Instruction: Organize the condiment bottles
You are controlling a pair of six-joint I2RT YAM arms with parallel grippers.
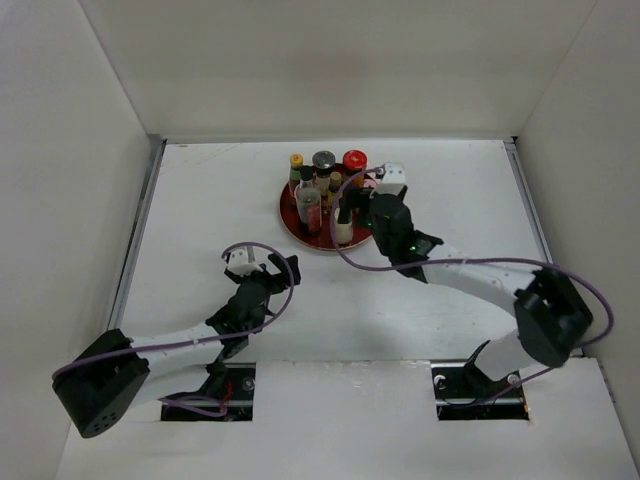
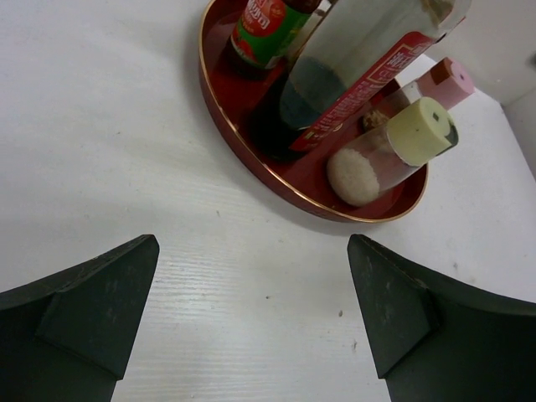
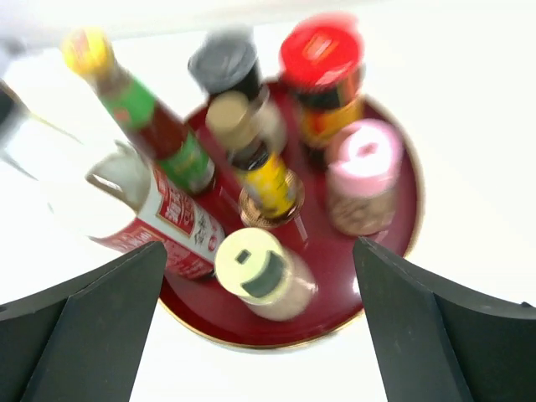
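Note:
Several condiment bottles stand together on the round red plate (image 1: 290, 222). Among them are an orange-yellow capped bottle (image 1: 296, 160), a grey capped shaker (image 1: 323, 160), a red capped jar (image 1: 354, 160) and a tall clear bottle with a red label (image 1: 308, 205). The blurred right wrist view also shows a pink capped jar (image 3: 364, 159), a brown capped yellow bottle (image 3: 264, 180) and a pale yellow capped shaker (image 3: 255, 268). My right gripper (image 3: 260, 243) is open and empty above the plate's near right side, over that shaker. My left gripper (image 2: 253, 243) is open and empty over bare table, short of the plate (image 2: 251, 159).
White walls close in the table on the left, back and right. The right arm (image 1: 480, 275) stretches across the table's right half to the plate. The left arm (image 1: 200, 335) lies low at the near left.

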